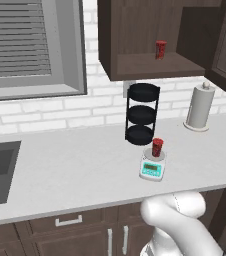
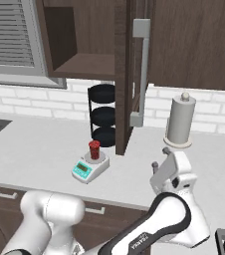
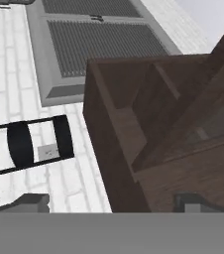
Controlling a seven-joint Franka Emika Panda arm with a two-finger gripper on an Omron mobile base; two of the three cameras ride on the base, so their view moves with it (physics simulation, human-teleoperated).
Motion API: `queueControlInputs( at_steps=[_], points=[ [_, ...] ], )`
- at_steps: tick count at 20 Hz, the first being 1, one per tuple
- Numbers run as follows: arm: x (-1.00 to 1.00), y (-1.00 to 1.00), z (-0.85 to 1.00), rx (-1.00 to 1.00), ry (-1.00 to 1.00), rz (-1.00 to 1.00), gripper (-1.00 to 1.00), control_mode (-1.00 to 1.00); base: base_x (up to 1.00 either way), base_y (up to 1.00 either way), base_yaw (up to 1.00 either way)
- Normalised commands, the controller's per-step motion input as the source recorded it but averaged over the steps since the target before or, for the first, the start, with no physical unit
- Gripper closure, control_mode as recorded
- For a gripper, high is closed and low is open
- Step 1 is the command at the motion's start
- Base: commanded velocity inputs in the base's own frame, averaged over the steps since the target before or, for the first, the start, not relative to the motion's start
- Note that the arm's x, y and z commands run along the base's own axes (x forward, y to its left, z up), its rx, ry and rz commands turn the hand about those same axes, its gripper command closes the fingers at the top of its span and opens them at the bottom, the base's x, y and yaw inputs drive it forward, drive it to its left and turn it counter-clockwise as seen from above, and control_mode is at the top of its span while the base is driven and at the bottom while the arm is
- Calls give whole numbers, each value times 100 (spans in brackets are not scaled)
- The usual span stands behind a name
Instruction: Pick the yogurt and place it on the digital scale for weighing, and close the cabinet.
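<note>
Yogurt on scale; tiered rack behind — cabinet open.

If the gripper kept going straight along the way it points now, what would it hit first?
Most likely the cabinet: in the hand view, its dark-brown side and open door edge lie dead ahead of the gripper. Depth is unclear, so the gap cannot be judged. The tiered black rack lies off to one side.
</note>
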Motion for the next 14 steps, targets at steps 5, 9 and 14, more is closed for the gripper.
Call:
queueControlInputs(
  at_steps=[5, 9, 14],
  points=[
    [9, -13, 60, 0, -2, -27, -100, -100, 0, 0, 0],
    [3, -4, 86, 0, -14, -4, -100, -100, 0, 0, 0],
    [1, -4, 84, 0, -21, 3, -100, -100, 0, 0, 0]
  ],
)
